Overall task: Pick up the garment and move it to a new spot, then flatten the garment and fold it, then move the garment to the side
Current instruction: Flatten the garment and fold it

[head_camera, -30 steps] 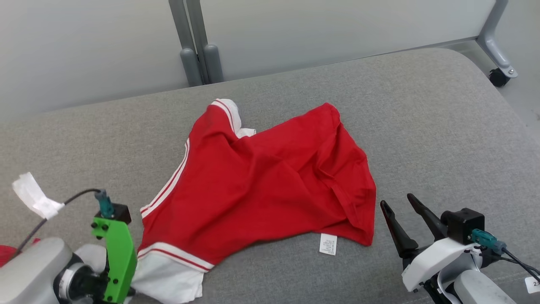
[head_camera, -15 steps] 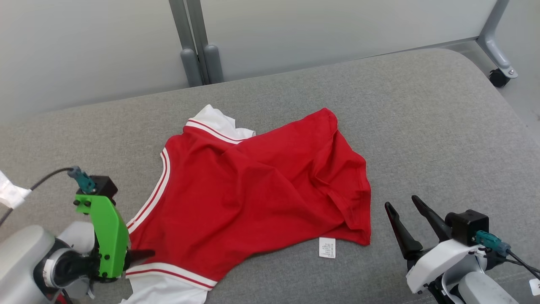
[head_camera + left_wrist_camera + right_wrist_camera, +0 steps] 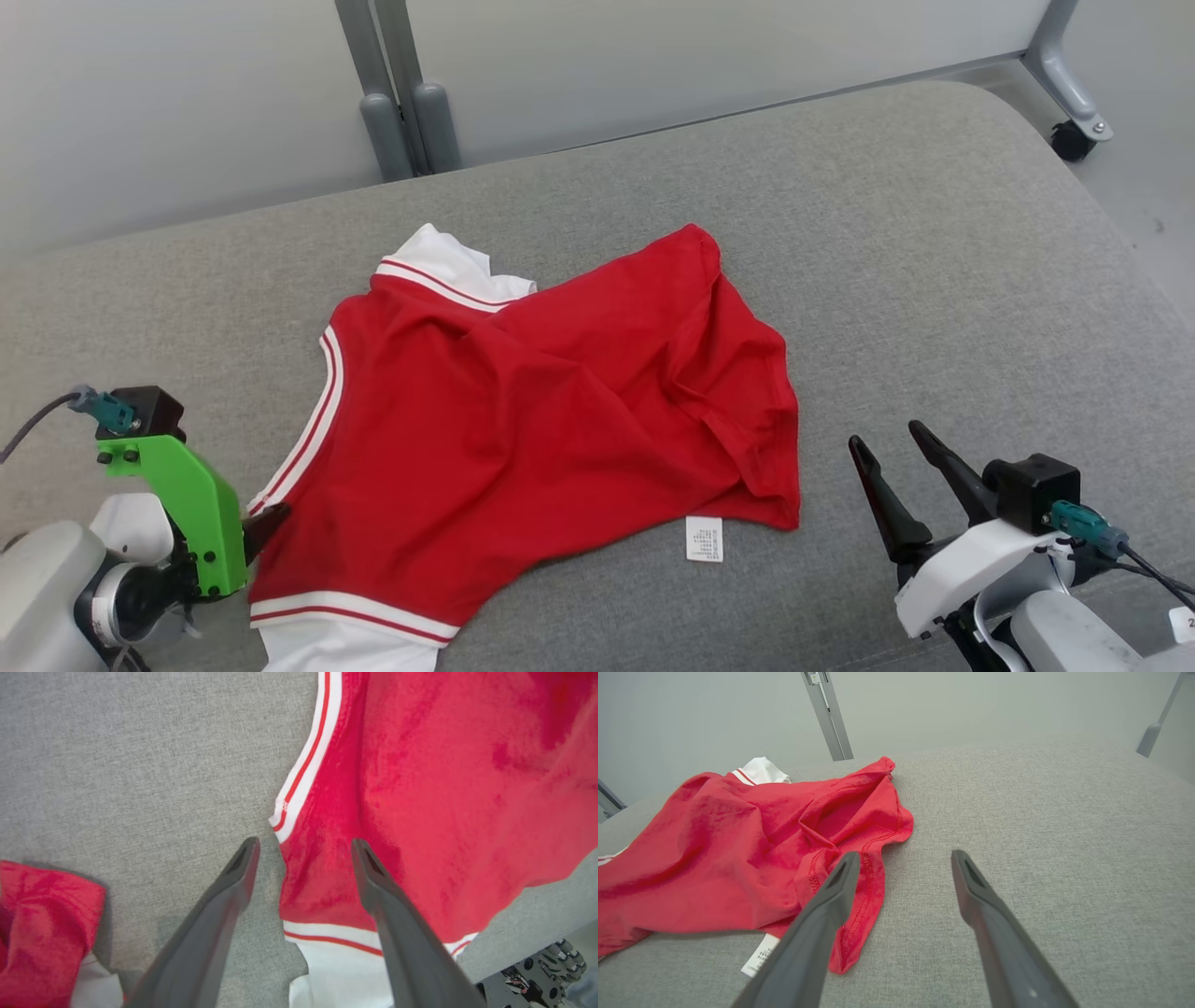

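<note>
Garment: red short-sleeved top with white sleeves and white-and-red striped trim. It lies rumpled but roughly spread out, around the middle of the grey cushion. Neither tool grips it.
Far sleeve: white with a striped cuff line, at the garment's far left corner, flat on the cushion.
Near sleeve: white, below a striped band, at the garment's near left corner.
Care label: small white printed tag, sticking out from the garment's near hem onto bare cushion.
Left tool: at the garment's left edge, just beyond the near sleeve. Its fingers are spread wide and pinch nothing. In the wrist view one finger lies over red fabric and the other over bare cushion, with the end of the striped trim between them. Whether either finger touches the cloth cannot be told.
Right tool: just right of the garment's hem corner, apart from the fabric, over bare cushion. Its fingers are spread and empty.
Second red cloth: left of the garment and apart from it, bunched, with white showing beneath.
Partition posts: grey, upright, beyond the garment, past the cushion's far edge.
Caster: dark wheel, far right beyond the garment.
</note>
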Available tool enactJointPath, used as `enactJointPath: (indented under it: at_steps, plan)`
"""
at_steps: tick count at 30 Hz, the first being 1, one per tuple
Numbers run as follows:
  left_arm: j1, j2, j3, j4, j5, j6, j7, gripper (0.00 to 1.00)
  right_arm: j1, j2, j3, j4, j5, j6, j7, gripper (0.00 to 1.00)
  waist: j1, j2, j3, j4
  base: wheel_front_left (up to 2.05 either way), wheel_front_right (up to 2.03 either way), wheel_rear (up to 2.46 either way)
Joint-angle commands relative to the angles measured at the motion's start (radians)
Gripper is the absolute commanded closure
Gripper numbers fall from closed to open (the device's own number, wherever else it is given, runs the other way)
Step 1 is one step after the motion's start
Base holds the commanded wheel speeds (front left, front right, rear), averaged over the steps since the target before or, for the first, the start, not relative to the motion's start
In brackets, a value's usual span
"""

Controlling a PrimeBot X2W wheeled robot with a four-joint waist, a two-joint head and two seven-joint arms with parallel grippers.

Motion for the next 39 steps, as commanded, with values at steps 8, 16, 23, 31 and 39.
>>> enactJointPath:
  at_steps: [8,16,23,31,39]
  plan:
    - [-0.053,-0.082,-0.026,0.212,0.045,-0.045,-0.035,0.0,-0.026,-0.004,0.017,0.005,0.008,-0.001,-0.002,0.0,0.0,0.0,0.029,-0.041,0.0,0.0,0.0]
    - [-0.08,-0.121,-0.032,0.342,0.033,-0.103,-0.031,1.0,-0.034,-0.006,0.023,0.011,0.012,-0.001,-0.002,0.0,0.0,0.0,0.035,-0.048,0.0,0.0,0.0]
    - [-0.14,-0.108,-0.005,0.382,0.042,-0.12,-0.066,1.0,-0.033,-0.009,0.022,0.004,0.012,-0.001,-0.002,0.0,0.0,0.0,0.055,-0.046,0.0,0.0,0.0]
    - [-0.202,-0.101,0.039,0.449,0.077,-0.073,-0.214,1.0,-0.05,-0.009,0.025,-0.005,0.013,-0.001,-0.002,0.0,0.0,0.0,0.099,-0.064,0.0,0.0,0.0]
    - [-0.209,-0.121,0.04,0.515,0.092,-0.106,-0.287,0.0,-0.039,-0.002,0.009,0.004,0.007,-0.001,-0.002,0.0,0.0,0.0,0.088,-0.059,0.0,0.0,0.0]
